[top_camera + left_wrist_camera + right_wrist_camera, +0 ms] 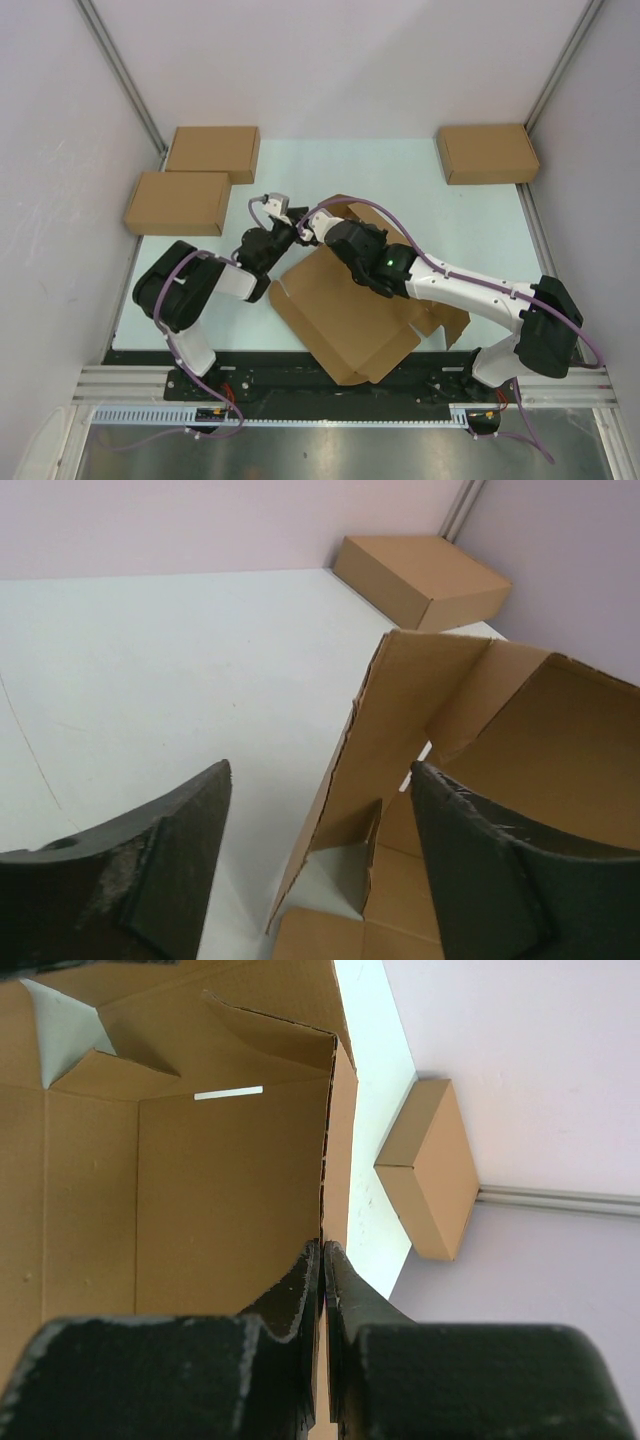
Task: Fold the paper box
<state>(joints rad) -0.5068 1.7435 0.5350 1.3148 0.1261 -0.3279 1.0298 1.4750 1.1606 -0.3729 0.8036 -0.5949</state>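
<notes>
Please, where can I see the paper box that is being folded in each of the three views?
Top external: the paper box lies low in the centre, partly beneath the right arm.
Left wrist: the box takes the right half, with one flap standing up.
Right wrist: it fills the left and centre; the right tool pinches its upright edge.
Shared landmark: the pale table, seen in all three views.
</notes>
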